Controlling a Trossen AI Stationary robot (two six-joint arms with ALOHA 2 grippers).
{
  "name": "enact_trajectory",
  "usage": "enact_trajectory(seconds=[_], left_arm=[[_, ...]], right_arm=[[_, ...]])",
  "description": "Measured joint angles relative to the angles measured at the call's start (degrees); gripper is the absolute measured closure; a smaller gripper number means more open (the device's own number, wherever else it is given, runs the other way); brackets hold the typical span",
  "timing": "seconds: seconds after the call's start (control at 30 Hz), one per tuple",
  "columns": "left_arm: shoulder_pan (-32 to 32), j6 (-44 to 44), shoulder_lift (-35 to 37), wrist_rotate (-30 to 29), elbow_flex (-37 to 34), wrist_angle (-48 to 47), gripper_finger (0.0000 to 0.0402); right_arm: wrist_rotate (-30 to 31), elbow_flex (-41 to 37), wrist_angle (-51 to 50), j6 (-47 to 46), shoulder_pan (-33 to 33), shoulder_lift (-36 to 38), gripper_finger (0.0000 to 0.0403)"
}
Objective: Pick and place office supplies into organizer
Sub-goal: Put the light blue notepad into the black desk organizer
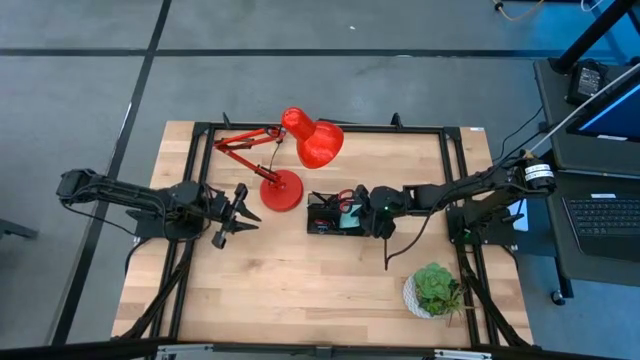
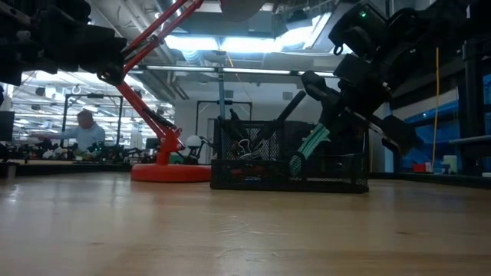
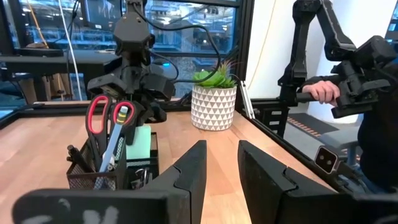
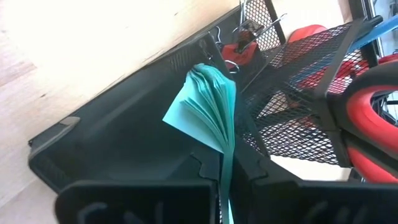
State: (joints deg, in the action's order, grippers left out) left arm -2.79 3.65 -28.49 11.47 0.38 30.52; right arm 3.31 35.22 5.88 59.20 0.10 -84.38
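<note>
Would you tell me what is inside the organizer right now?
In the organizer: red-handled scissors and a pen upright, and the teal sticky-note pad, pinched by the right gripper. The mesh hides the compartment floors.

No text, label, brand or number can be read anywhere in these views. The laptop (image 1: pixel 607 215) beside the table shows only a keyboard whose keys are too small to make out, and the monitor (image 1: pixel 612 112) above it gives a blue glow without legible characters. Pale raised marks on the housing of the right gripper (image 4: pixel 227 163) and of the left gripper (image 3: pixel 219 163) are blurred beyond reading.
</note>
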Motion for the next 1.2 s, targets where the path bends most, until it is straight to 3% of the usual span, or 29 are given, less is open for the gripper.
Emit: enact_trajectory(seconds=[0.47, 1.2], left_arm=[[0.0, -1.4, 0.0, 0.0, 0.0, 0.0, 0.0315], [0.0, -1.4, 0.0, 0.0, 0.0, -0.3, 0.0315]], right_arm=[[0.1, 0.0, -0.1, -0.4, 0.0, 0.0, 0.0322], [4.6, 0.0, -4.3, -4.0, 0.0, 0.0, 0.0319]])
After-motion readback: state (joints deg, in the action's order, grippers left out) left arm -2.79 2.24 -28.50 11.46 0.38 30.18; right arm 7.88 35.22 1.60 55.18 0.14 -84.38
